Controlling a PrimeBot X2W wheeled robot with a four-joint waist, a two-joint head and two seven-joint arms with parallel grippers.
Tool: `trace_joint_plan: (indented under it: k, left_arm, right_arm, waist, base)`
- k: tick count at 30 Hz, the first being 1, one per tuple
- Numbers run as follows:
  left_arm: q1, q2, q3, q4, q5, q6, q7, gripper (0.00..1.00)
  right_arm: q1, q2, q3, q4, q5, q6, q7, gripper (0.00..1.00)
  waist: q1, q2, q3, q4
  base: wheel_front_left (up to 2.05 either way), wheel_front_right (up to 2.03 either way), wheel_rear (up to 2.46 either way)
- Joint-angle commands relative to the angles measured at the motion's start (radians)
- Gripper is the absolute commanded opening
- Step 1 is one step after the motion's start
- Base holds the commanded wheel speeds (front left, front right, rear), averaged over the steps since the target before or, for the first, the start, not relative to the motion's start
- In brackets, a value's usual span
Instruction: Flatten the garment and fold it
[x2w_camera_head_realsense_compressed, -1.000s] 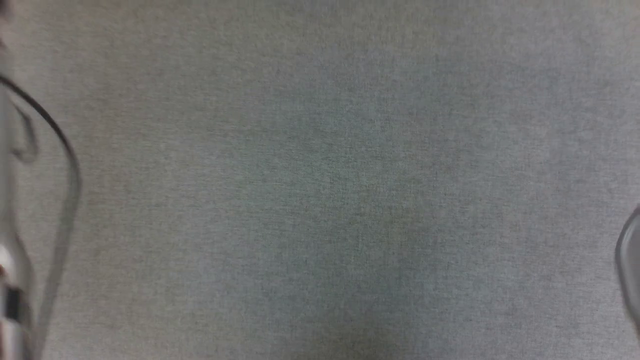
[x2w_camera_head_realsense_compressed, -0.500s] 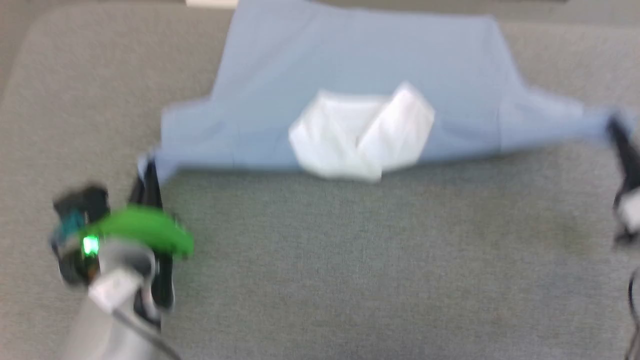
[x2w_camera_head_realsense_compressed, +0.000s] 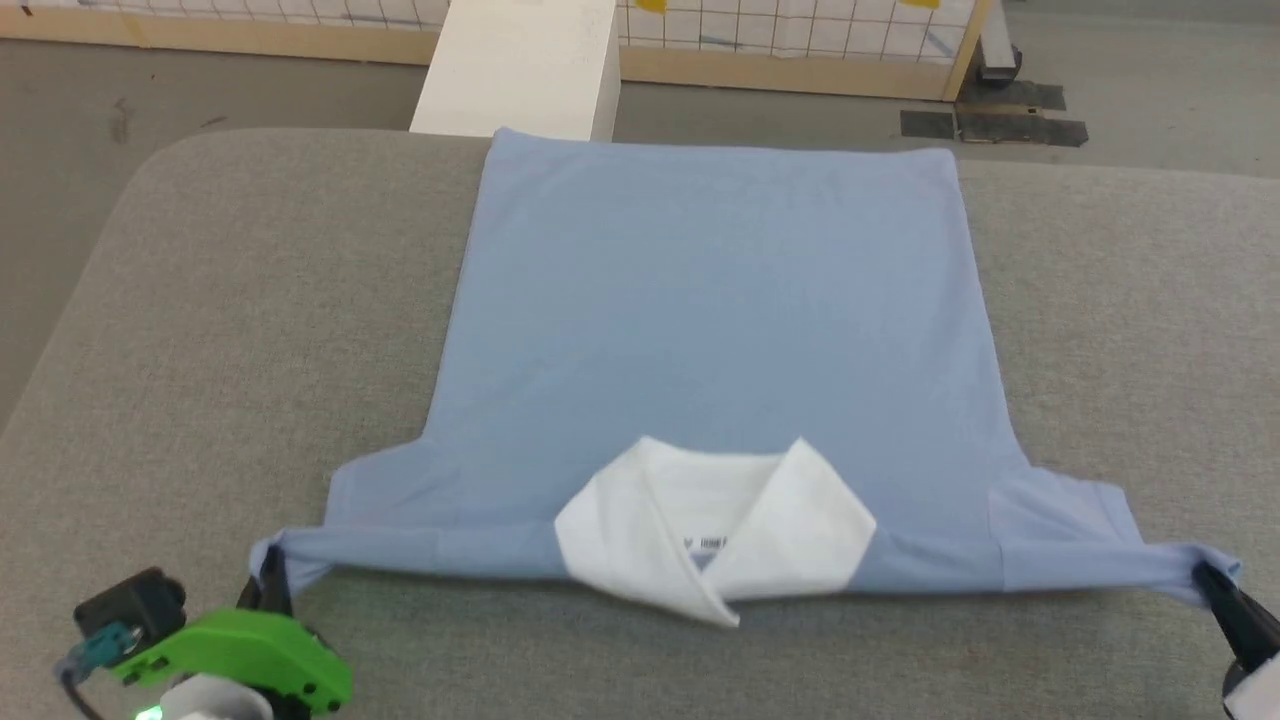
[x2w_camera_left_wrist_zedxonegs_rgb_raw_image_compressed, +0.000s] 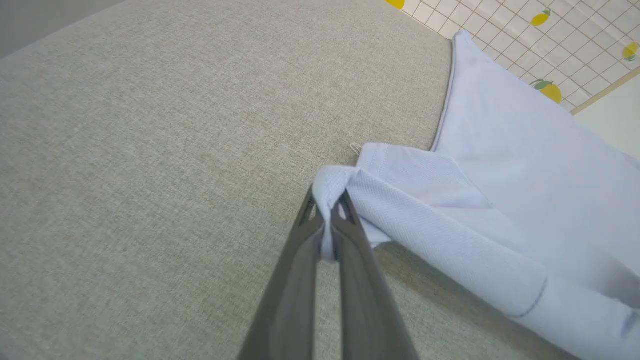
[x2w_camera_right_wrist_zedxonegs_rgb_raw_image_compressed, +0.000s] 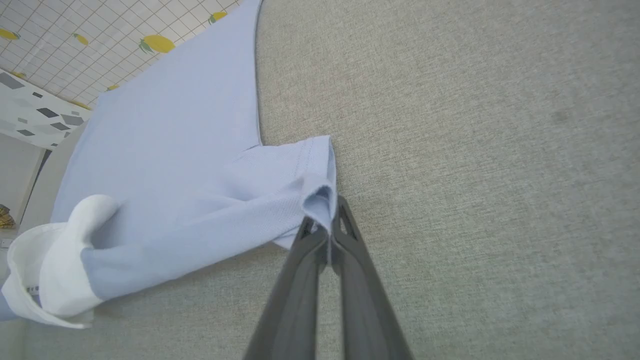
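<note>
The light blue polo shirt (x2w_camera_head_realsense_compressed: 715, 330) is spread out flat and smooth, with hardly a wrinkle across the body. Its white collar (x2w_camera_head_realsense_compressed: 715, 535) is folded open at the near edge, and a small printed tag shows inside it. The hem (x2w_camera_head_realsense_compressed: 720, 148) runs straight along the far side. Both short sleeves are drawn outward, so the shoulder line forms one taut, nearly straight edge.

The shirt lies on a wide grey woven padded surface (x2w_camera_head_realsense_compressed: 250, 330) with rounded corners. Beyond it is a grey floor (x2w_camera_head_realsense_compressed: 200, 90), a white block (x2w_camera_head_realsense_compressed: 520, 65) standing just behind the hem, dark tape patches (x2w_camera_head_realsense_compressed: 990, 125), and a wood-framed grid panel (x2w_camera_head_realsense_compressed: 800, 30) printed with lemons.

The left gripper (x2w_camera_head_realsense_compressed: 272, 575), below a green housing (x2w_camera_head_realsense_compressed: 240, 650), has its two dark fingers closed on the bunched tip of the left-hand sleeve (x2w_camera_head_realsense_compressed: 340, 540). In the left wrist view the cloth is pinched between the fingertips and the shirt fans away to the right of them. The right gripper (x2w_camera_head_realsense_compressed: 1215, 585) is likewise clamped on the tip of the right-hand sleeve (x2w_camera_head_realsense_compressed: 1090, 545). In the right wrist view the shirt spreads off to the left of the fingers, collar furthest from them. The whole garment sits between the two grippers and ahead of their fingertips, with the collar midway between them. A shadow lies under the stretched shoulder edge next to each grip.
</note>
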Motion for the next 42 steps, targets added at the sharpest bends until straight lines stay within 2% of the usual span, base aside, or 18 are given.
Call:
trace_joint_plan:
  k: [1,4,9,14,18,19,21,26,33,38,42]
  left_arm:
    - [0.031,0.021,0.015,-0.017,0.001,0.022,0.008,0.0]
    - [0.062,0.047,-0.003,-0.055,0.029,0.046,0.041,0.0]
    - [0.047,0.087,-0.086,-0.053,0.101,0.061,0.114,0.0]
    - [0.013,0.08,-0.13,-0.01,0.112,0.058,0.157,0.0]
    - [0.005,0.073,-0.14,0.012,0.107,0.048,0.159,0.0]
    - [0.005,0.072,-0.14,0.015,0.105,0.046,0.156,0.0]
    - [0.007,0.07,-0.136,0.017,0.1,0.043,0.146,0.0]
    - [0.018,0.063,-0.109,0.004,0.079,0.042,0.112,0.0]
    - [0.045,0.061,-0.084,-0.046,0.063,0.05,0.087,0.0]
    - [0.051,0.06,-0.085,-0.093,0.055,0.044,0.086,0.0]
    - [0.025,0.062,-0.104,-0.129,0.063,0.04,0.101,0.0]
  right_arm:
    - [0.019,-0.007,-0.018,-0.023,-0.014,-0.002,0.017,0.0]
    - [0.039,-0.023,-0.014,-0.07,-0.055,-0.002,0.069,0.0]
    - [0.031,-0.082,0.094,-0.096,-0.172,-0.002,0.183,0.0]
    - [-0.003,-0.129,0.236,-0.039,-0.279,-0.002,0.26,0.0]
    - [-0.014,-0.124,0.292,0.04,-0.307,-0.002,0.299,0.0]
    - [-0.017,-0.122,0.298,0.051,-0.307,-0.002,0.299,0.25]
    - [-0.021,-0.121,0.308,0.06,-0.291,-0.002,0.294,1.0]
    - [-0.059,-0.095,0.251,-0.004,-0.203,-0.002,0.201,1.0]
    - [-0.195,0.005,0.099,-0.114,-0.067,-0.002,0.048,1.0]
    - [-0.354,0.034,0.053,-0.066,-0.136,-0.002,-0.046,1.0]
    - [-0.502,0.035,0.056,0.026,-0.199,-0.002,-0.07,1.0]
  waist:
    - [0.0001,0.0,-0.001,-0.003]
    - [0.0001,0.0,0.002,-0.006]
    - [0.0001,0.0,0.012,-0.009]
    - [0.0001,0.0,0.018,-0.011]
    - [0.0001,0.0,0.015,-0.011]
    - [0.0001,0.0,0.013,-0.012]
    - [0.0001,0.0,0.009,-0.015]
    - [0.0001,0.0,0.001,-0.025]
    - [0.0001,0.0,0.0,-0.041]
    - [0.0001,0.0,0.036,-0.036]
    - [0.0001,0.0,0.102,-0.012]
  base:
    - [0.0,0.0,0.0]
    - [0.0,0.0,0.0]
    - [0.0,0.0,0.0]
    - [0.0,0.0,0.0]
    - [0.0,0.0,0.0]
    - [0.0,0.0,0.0]
    - [0.0,0.0,0.0]
    - [0.0,0.0,0.0]
    - [0.0,0.0,0.0]
    - [0.0,0.0,0.0]
    - [0.0,0.0,0.0]
